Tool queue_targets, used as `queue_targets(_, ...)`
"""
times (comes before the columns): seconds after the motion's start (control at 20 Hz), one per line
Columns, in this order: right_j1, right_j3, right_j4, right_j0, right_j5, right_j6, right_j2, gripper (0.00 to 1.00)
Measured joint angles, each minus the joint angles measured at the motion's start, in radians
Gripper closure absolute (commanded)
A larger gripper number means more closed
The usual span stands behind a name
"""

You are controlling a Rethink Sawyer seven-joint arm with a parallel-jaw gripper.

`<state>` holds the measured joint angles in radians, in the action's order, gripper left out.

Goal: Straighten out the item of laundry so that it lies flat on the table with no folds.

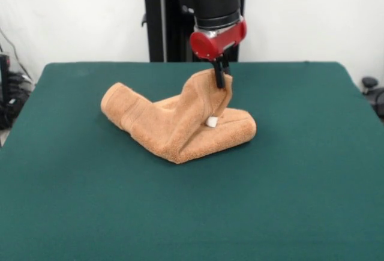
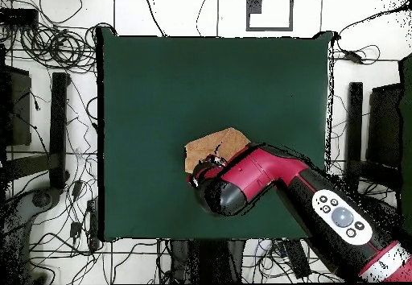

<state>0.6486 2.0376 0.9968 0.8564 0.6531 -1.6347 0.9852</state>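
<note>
the table (image 1: pixel 72 201) is stretching across the whole front view in dark green cloth, and the towel (image 1: pixel 174 126) is sitting a little past its middle, toward the robot's side. going left to right, the towel's left end is lying rolled into a thick tube on the cloth, the middle is bunching into a folded ridge, and a flap is rising to a peak where the gripper (image 1: pixel 220 78) is pinching it, the black fingers closed on the upper edge. a small white tag (image 1: pixel 212 122) is hanging just below that raised flap. to the right of it, a rounded fold is resting flat on the table.

from overhead, the red and black arm (image 2: pixel 282 181) is reaching in from the lower right and covering most of the towel (image 2: pixel 216 146), leaving only an orange patch showing near the table's (image 2: pixel 145 80) centre.
</note>
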Motion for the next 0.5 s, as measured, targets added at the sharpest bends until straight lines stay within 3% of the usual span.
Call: queue_targets(0.5, 0.008, -0.01, -0.07, 0.025, -0.015, 0.0, -0.008, 1.0)
